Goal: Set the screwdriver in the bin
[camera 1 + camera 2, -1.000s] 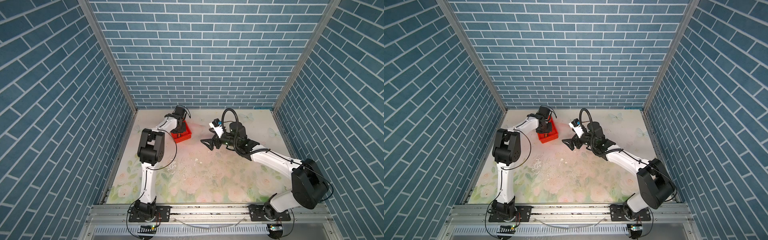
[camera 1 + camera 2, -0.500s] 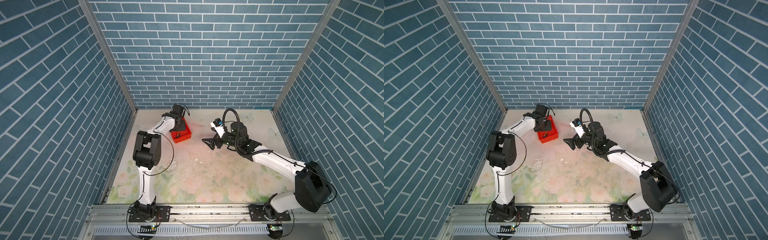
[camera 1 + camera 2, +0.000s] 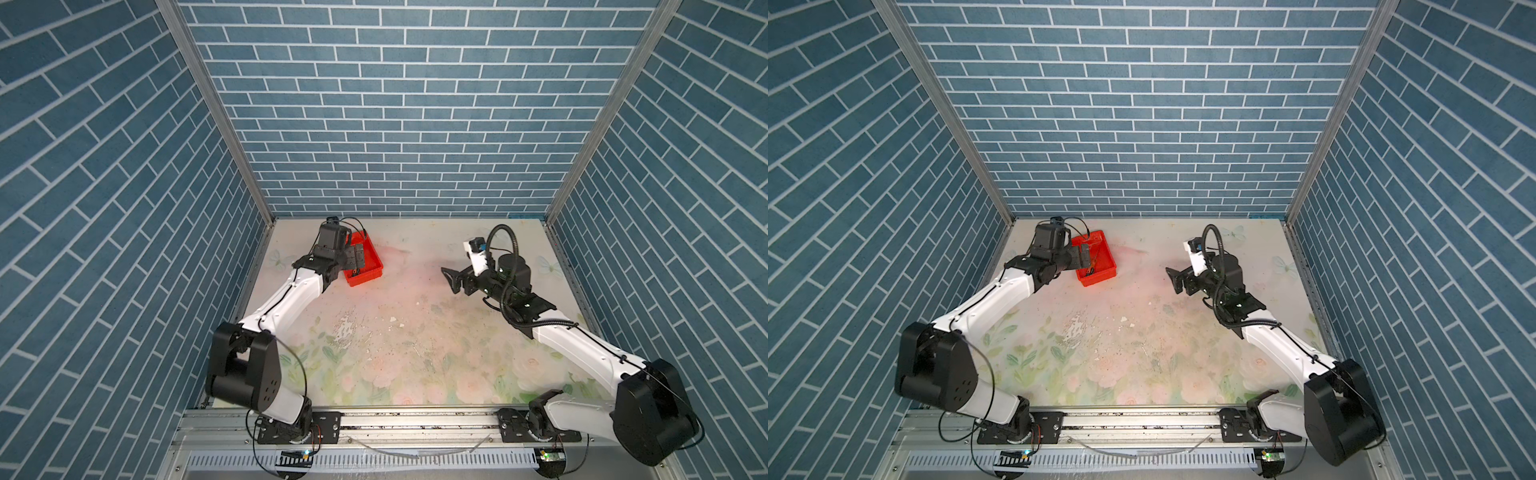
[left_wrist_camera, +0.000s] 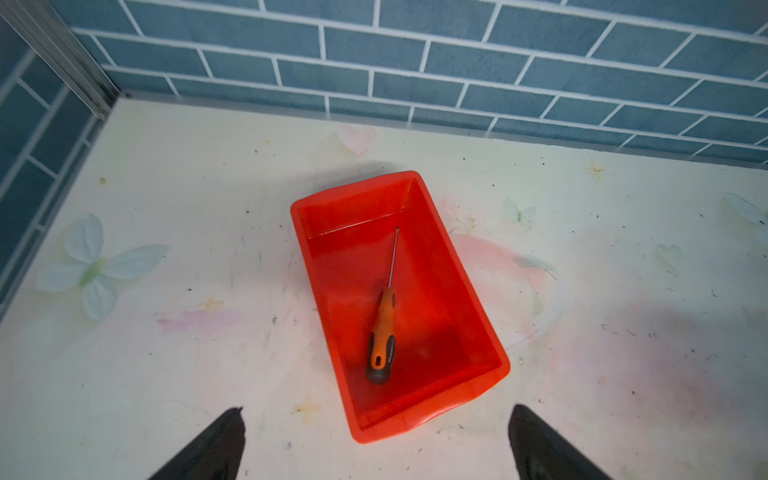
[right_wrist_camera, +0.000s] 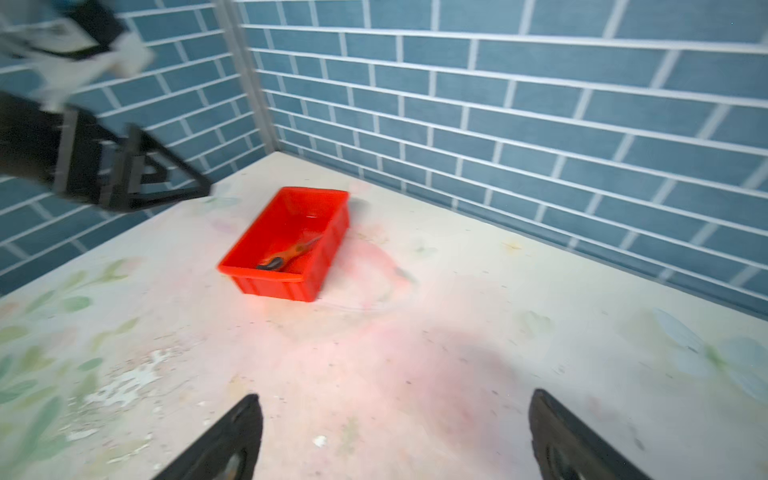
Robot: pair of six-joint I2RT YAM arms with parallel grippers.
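The screwdriver, with an orange handle, black end and thin shaft, lies flat on the floor of the red bin, touched by nothing. It also shows inside the bin in the right wrist view as the screwdriver. In both top views my left gripper hangs over the left side of the bin. That left gripper is open, fingers wide on either side of the bin's near end. My right gripper is open and empty, well to the right of the bin.
The bin stands near the back left corner of the floral tabletop, close to the blue brick back wall and the left wall. Small paint chips scatter mid-table. The left arm's fingers appear blurred in the right wrist view.
My left gripper has opened and let the screwdriver drop into the bin. The left arm's elbow has swung toward the front. The right gripper has drawn back to the right.
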